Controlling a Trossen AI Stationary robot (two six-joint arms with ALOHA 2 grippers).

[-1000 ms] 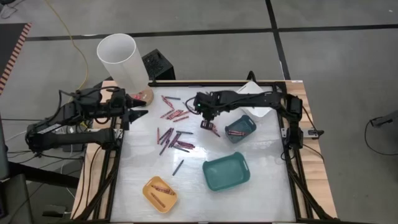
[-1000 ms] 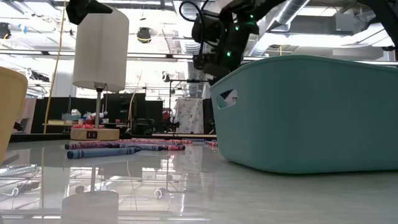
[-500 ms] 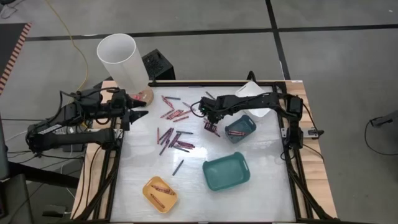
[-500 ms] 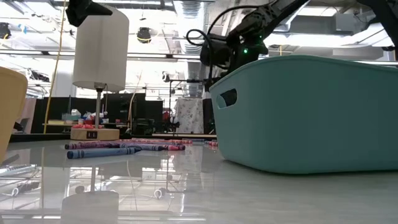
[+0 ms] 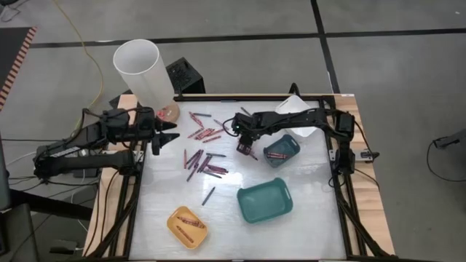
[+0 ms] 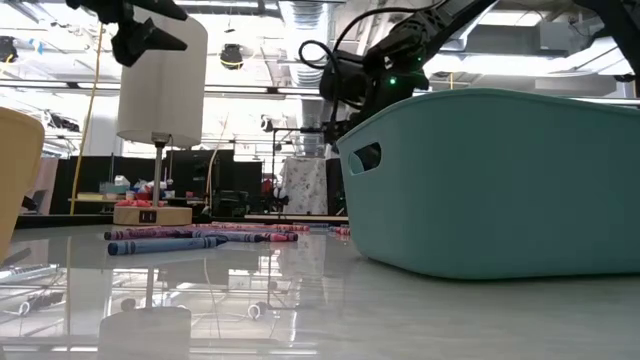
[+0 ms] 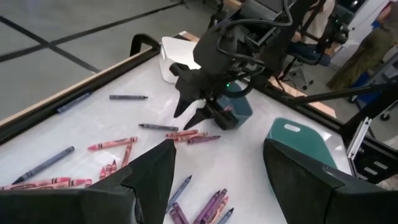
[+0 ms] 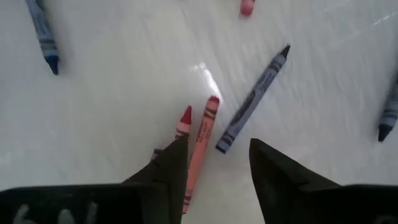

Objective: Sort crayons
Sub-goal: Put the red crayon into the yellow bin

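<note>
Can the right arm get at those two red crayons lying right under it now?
Probably yes: the right tool hangs open directly over the two red crayons, nothing covering them, though a blue-grey crayon lies close beside.

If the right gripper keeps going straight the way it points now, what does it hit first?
Probably the two red crayons lying side by side on the table: the open right gripper points down at them. A blue-grey crayon lies just beside. How far above them it is remains unclear.

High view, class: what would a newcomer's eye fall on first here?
The scatter of red, pink, purple and dark blue-grey crayons across the middle of the glossy white table, with the right gripper open just above two red ones. Next, the tall white cylinder at the far-left corner, and the empty teal plastic tray at the near right.
</note>
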